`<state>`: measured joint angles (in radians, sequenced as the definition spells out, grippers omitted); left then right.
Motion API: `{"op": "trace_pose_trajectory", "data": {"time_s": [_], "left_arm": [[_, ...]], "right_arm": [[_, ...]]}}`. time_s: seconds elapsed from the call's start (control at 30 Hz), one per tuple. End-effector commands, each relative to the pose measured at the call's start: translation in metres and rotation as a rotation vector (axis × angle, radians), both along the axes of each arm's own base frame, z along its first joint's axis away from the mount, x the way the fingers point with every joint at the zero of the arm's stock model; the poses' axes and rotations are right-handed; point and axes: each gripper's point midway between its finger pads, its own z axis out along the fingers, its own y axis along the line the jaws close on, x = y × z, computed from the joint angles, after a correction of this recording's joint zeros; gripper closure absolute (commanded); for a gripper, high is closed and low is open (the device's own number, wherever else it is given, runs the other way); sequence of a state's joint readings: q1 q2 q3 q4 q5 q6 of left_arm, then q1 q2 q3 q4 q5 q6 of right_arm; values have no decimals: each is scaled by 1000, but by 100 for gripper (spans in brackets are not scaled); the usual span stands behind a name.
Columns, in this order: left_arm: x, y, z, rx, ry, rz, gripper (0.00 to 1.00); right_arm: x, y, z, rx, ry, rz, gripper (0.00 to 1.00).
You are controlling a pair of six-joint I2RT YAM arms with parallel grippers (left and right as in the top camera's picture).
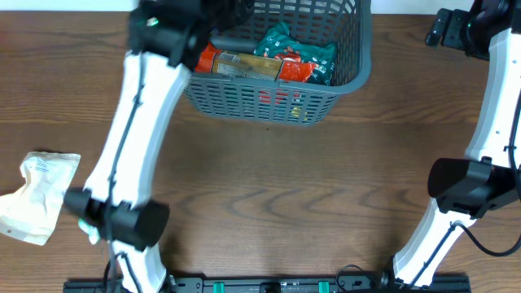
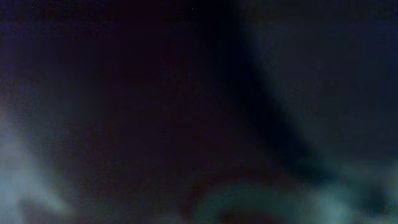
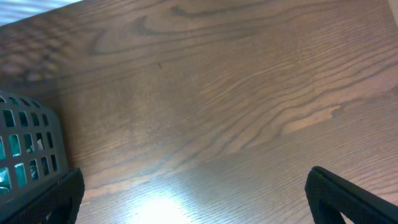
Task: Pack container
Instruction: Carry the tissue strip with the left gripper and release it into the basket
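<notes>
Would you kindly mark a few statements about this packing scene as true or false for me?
1. The container holds a teal packet and an orange packet. True.
2. The pale packet lies inside the container. False: it lies on the table at the robot's left, outside the container.
3. The right gripper is open and empty. True.
4. The right gripper reaches into the container. False: the left arm reaches over it, while the right gripper is off to the side, over bare wood.
</notes>
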<state>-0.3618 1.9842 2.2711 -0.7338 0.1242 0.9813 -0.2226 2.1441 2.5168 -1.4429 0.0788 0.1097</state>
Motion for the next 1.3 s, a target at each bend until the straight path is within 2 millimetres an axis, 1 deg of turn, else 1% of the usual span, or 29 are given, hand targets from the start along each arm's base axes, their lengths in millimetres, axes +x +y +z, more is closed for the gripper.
{"op": "trace_pose_trajectory", "data": {"time_s": [0.0, 0.23, 0.37, 0.47, 0.53, 0.57, 0.6, 0.63, 0.67, 0.7, 0.77, 0.83, 0.9, 0.93, 0.97, 1.0, 1.03, 1.1, 1.2, 1.27], "left_arm": [[15, -4, -28, 145, -22, -86, 94], [39, -13, -110, 204, 110, -110, 94], [46, -16, -148, 223, 172, -115, 94], [47, -16, -173, 238, 221, -118, 93], [47, -15, -188, 248, 254, -119, 89], [46, -14, -196, 254, 274, -120, 85], [44, -14, -201, 259, 289, -121, 73], [43, -13, -207, 264, 305, -121, 62], [42, -12, -210, 266, 316, -121, 50], [42, -12, -211, 265, 320, -119, 43], [42, -12, -211, 264, 319, -119, 35], [41, -12, -206, 261, 312, -117, 29], [41, -11, -198, 229, 313, -89, 25], [40, -11, -191, 205, 311, -68, 24], [39, -11, -183, 181, 310, -49, 20], [36, -11, -172, 153, 310, -27, 13], [32, -10, -163, 134, 313, -12, 2], [21, -8, -144, 86, 324, 26, 1], [3, 0, -103, -4, 324, 106, 1], [-8, 6, -72, -54, 293, 147, 1]], "right_arm": [[-1, -2, -1, -1, 4, 8, 1], [0, -2, -1, -2, 3, 8, 1], [-1, -2, -1, -2, 6, 8, 1], [-2, -2, -1, -2, 8, 9, 1], [-2, -2, -1, -5, 10, 15, 1], [-1, -2, -1, -4, 9, 15, 1], [-2, -2, -1, -6, 9, 15, 1], [-1, -2, -1, -9, 11, 22, 1], [-1, -3, -1, -13, 12, 29, 1], [-1, -3, -1, -17, 12, 33, 1], [-1, -3, -1, -20, 13, 35, 1], [-1, -3, -1, -20, 14, 35, 1], [-2, -4, -1, -20, 14, 34, 1], [-1, -4, -1, -20, 13, 34, 1], [-1, -4, -1, -20, 12, 34, 1], [-1, -4, -1, -21, 12, 33, 1], [-1, -5, -1, -21, 12, 33, 1], [-2, -5, -1, -25, 15, 40, 1], [-2, -5, -1, -25, 16, 40, 1], [-2, -6, -1, -24, 16, 40, 1]]}}
